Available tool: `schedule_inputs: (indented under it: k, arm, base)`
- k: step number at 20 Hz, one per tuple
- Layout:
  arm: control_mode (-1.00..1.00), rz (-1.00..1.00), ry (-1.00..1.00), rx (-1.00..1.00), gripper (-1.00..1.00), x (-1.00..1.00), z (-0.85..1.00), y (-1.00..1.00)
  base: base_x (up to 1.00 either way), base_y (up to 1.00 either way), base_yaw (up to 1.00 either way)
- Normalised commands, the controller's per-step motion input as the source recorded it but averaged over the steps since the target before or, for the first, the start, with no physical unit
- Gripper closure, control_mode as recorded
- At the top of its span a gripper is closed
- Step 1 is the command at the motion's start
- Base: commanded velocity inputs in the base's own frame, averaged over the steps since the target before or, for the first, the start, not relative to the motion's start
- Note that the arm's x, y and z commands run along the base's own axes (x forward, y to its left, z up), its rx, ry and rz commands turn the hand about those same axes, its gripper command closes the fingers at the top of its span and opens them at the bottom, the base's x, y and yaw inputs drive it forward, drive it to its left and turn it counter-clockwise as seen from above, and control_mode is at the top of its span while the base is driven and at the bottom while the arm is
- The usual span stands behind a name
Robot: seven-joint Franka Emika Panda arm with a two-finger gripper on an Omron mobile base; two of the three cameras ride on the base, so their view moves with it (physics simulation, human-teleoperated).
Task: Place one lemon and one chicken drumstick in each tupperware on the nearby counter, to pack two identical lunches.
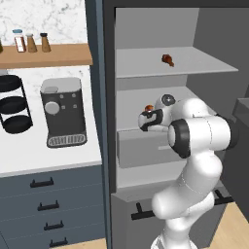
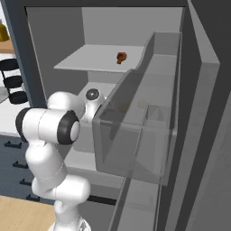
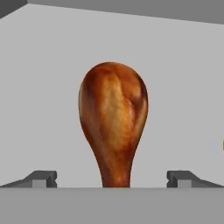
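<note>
This is a home kitchen. A white table [image 1: 29, 155] tops dark blue-grey drawers [image 1: 48, 206] with black bar handles, and on it stand a grey coffee machine [image 1: 62, 112] and a black tiered rack [image 1: 13, 104]. Above, a wooden wall shelf [image 1: 46, 56] carries small spice bottles [image 1: 31, 43] against a marbled wall. Beside it an open refrigerator [image 1: 146, 73] shows grey shelves, one with a chicken drumstick [image 1: 168, 60] lying on it, and its door bin [image 2: 135, 135] stands open. The floor [image 1: 233, 228] is light wood.
</note>
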Motion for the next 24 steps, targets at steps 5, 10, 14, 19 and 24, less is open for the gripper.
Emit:
schedule_inputs:
  k: [5,10,14,19,24]
  arm:
    - [-1.00,0.00,0.01,0.00,1.00,0.27,-0.37,0.00]
    - [-1.00,0.00,0.06,0.00,1.00,0.06,-0.36,0.00]
    - [-1.00,0.00,0.04,0.00,1.00,-0.10,-0.17,0.01]
    - [-1.00,0.00,-0.06,0.00,1.00,-0.88,0.31,-0.02]
    - [-1.00,0.00,-0.26,0.00,1.00,-1.00,0.67,-0.32]
  base:
    - [0.00,0.00,0.00]
    - [0.00,0.00,0.00]
    - [0.00,0.00,0.00]
    - [0.00,0.00,0.00]
    - [0.00,0.00,0.00]
